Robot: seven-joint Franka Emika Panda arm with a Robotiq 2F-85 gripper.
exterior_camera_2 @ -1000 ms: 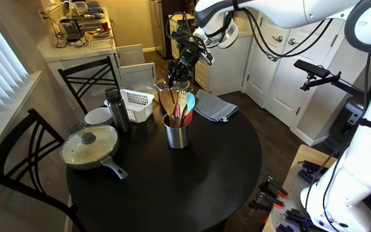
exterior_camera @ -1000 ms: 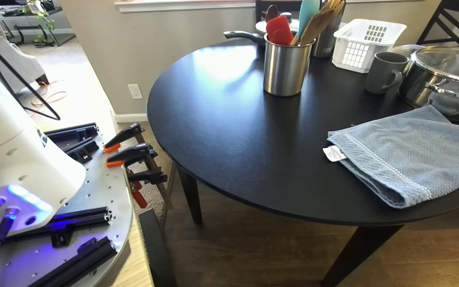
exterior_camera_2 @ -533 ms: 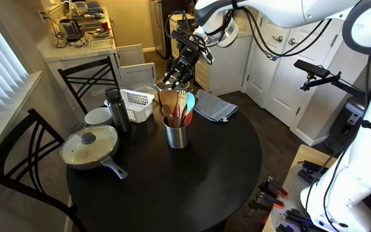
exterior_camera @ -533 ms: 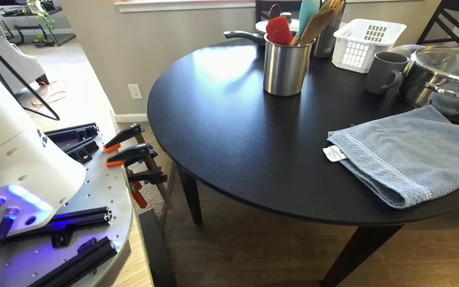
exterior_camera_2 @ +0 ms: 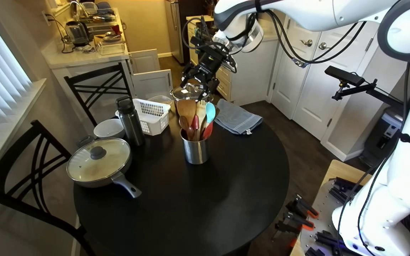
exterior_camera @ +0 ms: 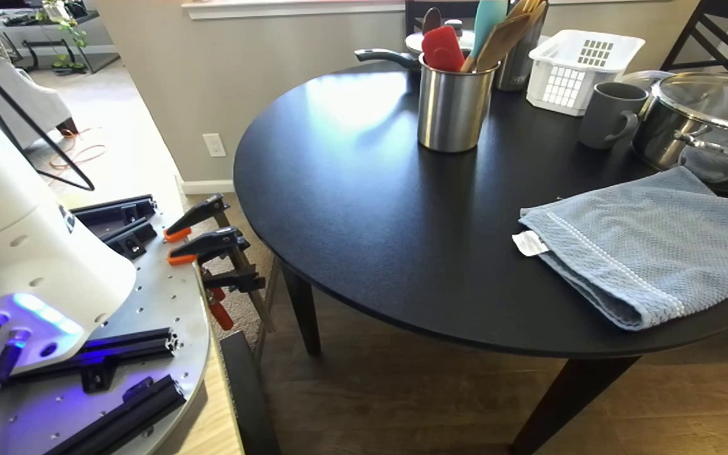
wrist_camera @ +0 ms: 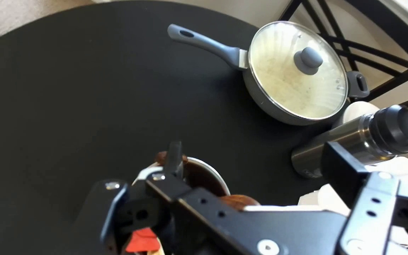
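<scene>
Spoon (exterior_camera_2: pixel 183 122): one, dark brown, standing head up in the canister (exterior_camera_2: pixel 196 153), toward its ten o'clock side in an exterior view. A second ago we saw it reach up to the tool (exterior_camera_2: pixel 192 90); now it sits lower, among the rest. We take this to mean that it is let go and that the canister alone bears it.

Canister: one, steel, upright on the table (exterior_camera_2: pixel 190 213). Further contents, as far as we can make them out: wooden turner (exterior_camera_2: pixel 186 108), fork (exterior_camera_2: pixel 201 106), turquoise spoon (exterior_camera_2: pixel 210 111), red spatula (exterior_camera_2: pixel 208 130).

Tool: one, black, at twelve o'clock from the canister, near the tops of its contents. Fingers (wrist_camera: pixel 174 156) well apart, wider than half a second ago, with nothing that we can see between them. In the wrist view one finger crosses in front of a brown utensil (wrist_camera: pixel 161 158); whether they touch, we cannot tell.

Round about, hours counted from the canister in an exterior view:
Pot (exterior_camera_2: pixel 180 93): lidded, twelve o'clock, behind the tool.
Towel (exterior_camera_2: pixel 236 116): blue-grey, folded, two o'clock.
Pan (exterior_camera_2: pixel 100 167): lidded, nine o'clock, well apart.
Flask (exterior_camera_2: pixel 131 124): steel, between nine and ten.
Bowl (exterior_camera_2: pixel 103 128): white, same bearing, farther out.
Basket (exterior_camera_2: pixel 157 126): white, ten o'clock.
Mug (exterior_camera: pixel 613 114): grey, just beside the pot in an exterior view.
</scene>
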